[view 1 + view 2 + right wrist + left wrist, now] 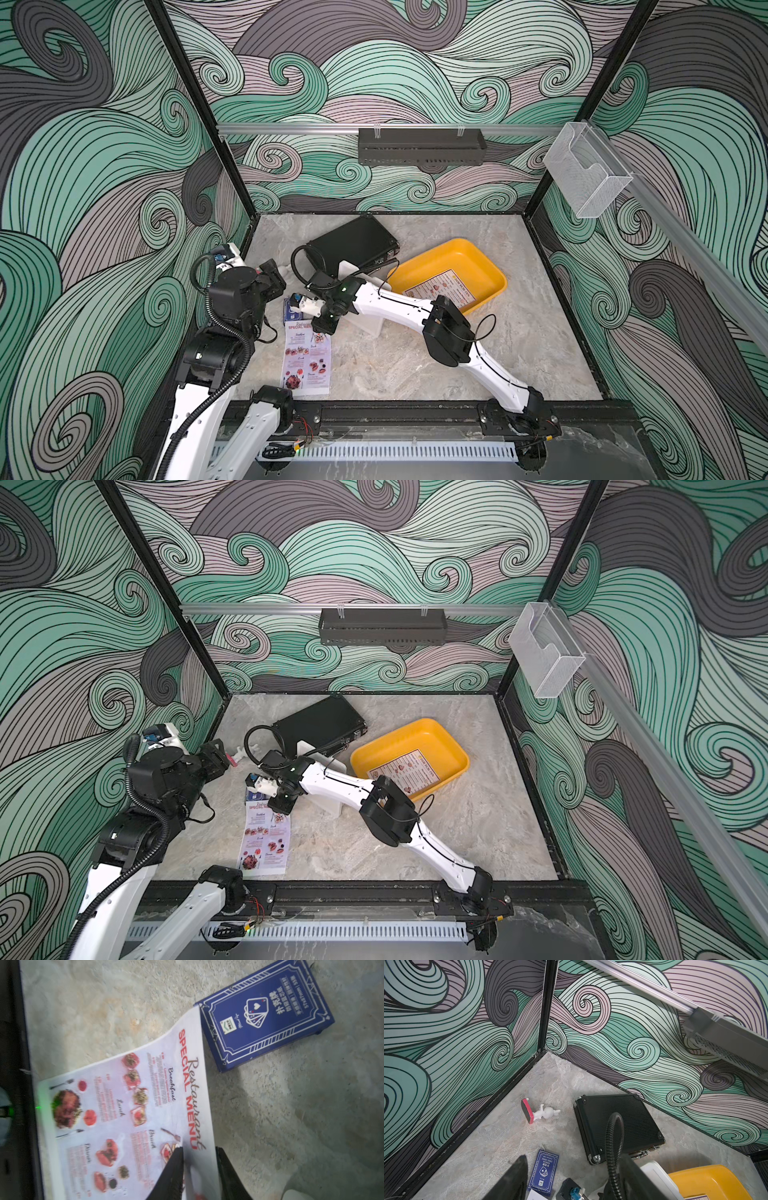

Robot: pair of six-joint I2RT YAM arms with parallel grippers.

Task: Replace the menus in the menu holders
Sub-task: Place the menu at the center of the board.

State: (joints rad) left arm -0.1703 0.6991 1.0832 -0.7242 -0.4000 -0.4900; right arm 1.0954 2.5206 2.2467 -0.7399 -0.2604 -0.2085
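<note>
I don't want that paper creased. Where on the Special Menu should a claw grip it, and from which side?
Take the Special Menu by its title edge, which looks lifted off the table where its corner rides the blue card box. Come from beyond that edge, one claw finger under and one over; the rest lies flat.

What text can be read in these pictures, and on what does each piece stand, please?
"Restaurant SPECIAL MENU", "Breakfast", "Lunch": pink menu sheet.
"扑克牌": blue card box.
That sheet's fine print, the box's small print and the second menu in the yellow tray: too small or blurred.
</note>
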